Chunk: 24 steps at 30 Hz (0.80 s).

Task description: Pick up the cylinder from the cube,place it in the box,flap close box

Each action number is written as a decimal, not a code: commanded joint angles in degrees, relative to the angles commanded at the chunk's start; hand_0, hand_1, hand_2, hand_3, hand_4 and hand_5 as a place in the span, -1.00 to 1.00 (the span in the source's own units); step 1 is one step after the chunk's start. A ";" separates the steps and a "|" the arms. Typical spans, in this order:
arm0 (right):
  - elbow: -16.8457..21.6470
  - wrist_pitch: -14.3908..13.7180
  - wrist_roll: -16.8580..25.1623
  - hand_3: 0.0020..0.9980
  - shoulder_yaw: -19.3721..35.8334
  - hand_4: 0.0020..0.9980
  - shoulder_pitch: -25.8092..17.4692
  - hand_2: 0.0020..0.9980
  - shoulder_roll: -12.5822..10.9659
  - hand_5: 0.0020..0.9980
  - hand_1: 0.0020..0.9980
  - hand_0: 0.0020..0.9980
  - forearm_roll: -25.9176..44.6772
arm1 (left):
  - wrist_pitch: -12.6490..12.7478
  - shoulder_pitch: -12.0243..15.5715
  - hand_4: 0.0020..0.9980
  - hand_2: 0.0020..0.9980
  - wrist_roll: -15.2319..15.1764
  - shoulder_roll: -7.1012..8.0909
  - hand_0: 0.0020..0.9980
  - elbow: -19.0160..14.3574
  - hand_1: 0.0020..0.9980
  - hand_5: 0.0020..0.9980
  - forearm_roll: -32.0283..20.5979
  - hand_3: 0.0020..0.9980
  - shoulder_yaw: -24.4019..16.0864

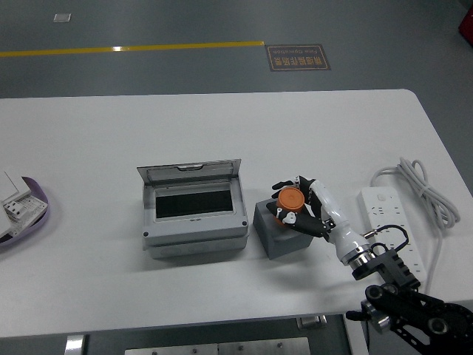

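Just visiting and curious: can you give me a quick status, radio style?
Right hand curled around orange cylinder atop grey cube. Grey box alongside, lid up. Left hand out of view. Path to box clear.

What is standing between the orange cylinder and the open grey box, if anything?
Nothing visible. The right hand holds the orange cylinder over the grey cube, and the box beside it has its lid up.
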 joint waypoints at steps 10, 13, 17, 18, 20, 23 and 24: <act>0.06 -0.46 0.00 0.13 -0.29 0.09 0.19 0.06 0.17 -0.89 0.04 0.08 0.18 | 0.00 0.08 0.56 0.20 0.02 -0.12 0.07 0.02 0.18 -0.68 -0.13 0.34 0.08; 0.01 -0.63 -0.11 0.13 -0.20 0.09 0.22 0.06 0.17 -0.89 0.04 0.08 0.24 | 0.00 0.10 0.56 0.20 0.04 -0.15 0.07 0.01 0.18 -0.68 -0.15 0.34 0.12; 0.03 -0.79 -0.35 0.08 -0.15 -0.21 0.23 0.03 0.13 -1.00 0.03 0.15 0.27 | 0.01 0.10 0.56 0.20 0.03 -0.17 0.07 0.00 0.18 -0.68 -0.08 0.34 0.02; 0.07 -0.85 -0.45 0.08 -0.17 -0.21 0.24 0.03 0.12 -1.00 0.03 0.15 0.22 | 0.01 0.10 0.56 0.20 0.03 -0.17 0.07 -0.01 0.18 -0.68 -0.05 0.34 -0.03; 0.16 -0.99 -0.63 0.08 -0.21 -0.21 0.27 0.03 0.13 -1.00 0.03 0.15 0.14 | 0.01 0.10 0.56 0.20 0.03 -0.17 0.07 -0.04 0.18 -0.68 0.02 0.34 -0.12; 0.43 -1.24 -1.01 0.00 -0.23 -0.70 0.30 -0.03 0.16 -1.00 -0.02 0.03 -0.13 | 0.00 0.10 0.57 0.20 0.03 -0.20 0.07 -0.06 0.18 -0.68 0.12 0.34 -0.23; 0.56 -1.30 -1.15 0.00 -0.21 -0.70 0.31 -0.03 0.17 -1.00 -0.02 0.03 -0.25 | 0.00 0.11 0.57 0.20 0.03 -0.21 0.07 -0.07 0.18 -0.68 0.13 0.34 -0.26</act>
